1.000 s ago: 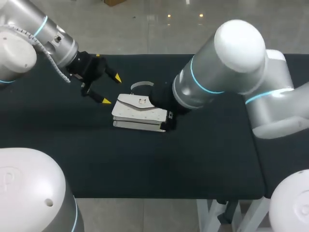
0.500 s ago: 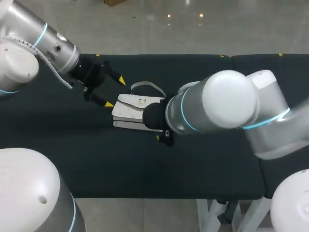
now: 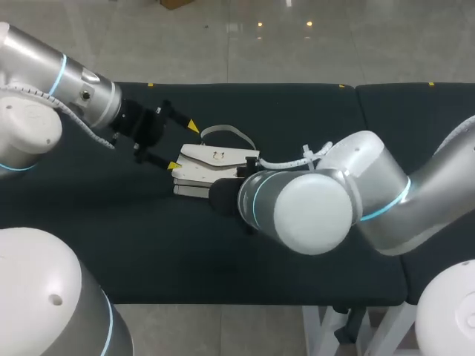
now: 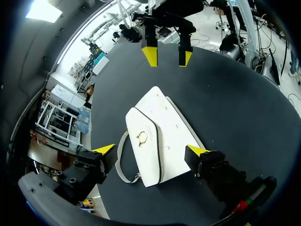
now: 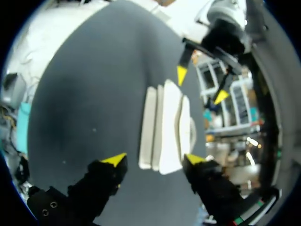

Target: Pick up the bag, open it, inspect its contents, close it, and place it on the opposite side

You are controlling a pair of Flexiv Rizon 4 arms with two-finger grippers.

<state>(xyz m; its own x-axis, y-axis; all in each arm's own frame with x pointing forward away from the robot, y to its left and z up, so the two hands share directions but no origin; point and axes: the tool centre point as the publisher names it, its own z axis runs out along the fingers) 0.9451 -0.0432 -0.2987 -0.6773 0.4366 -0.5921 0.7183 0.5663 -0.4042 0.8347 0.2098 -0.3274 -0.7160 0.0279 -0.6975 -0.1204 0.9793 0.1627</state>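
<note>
You're on step one, the pick-up. The white handbag (image 3: 215,162) lies flat with its flap shut near the middle of the dark surface (image 3: 148,245), a touch toward 11 o'clock in the head view. Nothing grips it.

The left hand (image 3: 183,145) is at the bag's 9 o'clock, fingers spread and straddling that end. Can't tell if the lower tip touches. The right hand (image 5: 154,160) is spread too, at the bag's 3-to-4 o'clock end, with a tip on either side of the edge and no pinch.

Next, I'd say one hand must clamp an end or the strap (image 3: 226,133), looped at 12 o'clock, then lift. A flat bag calls for a low, level approach.

Hidden: the right arm (image 3: 312,211) covers its own hand and the bag's right end in the head view. The clasp (image 4: 140,138) is tiny, type unclear. Contents unseen.
</note>
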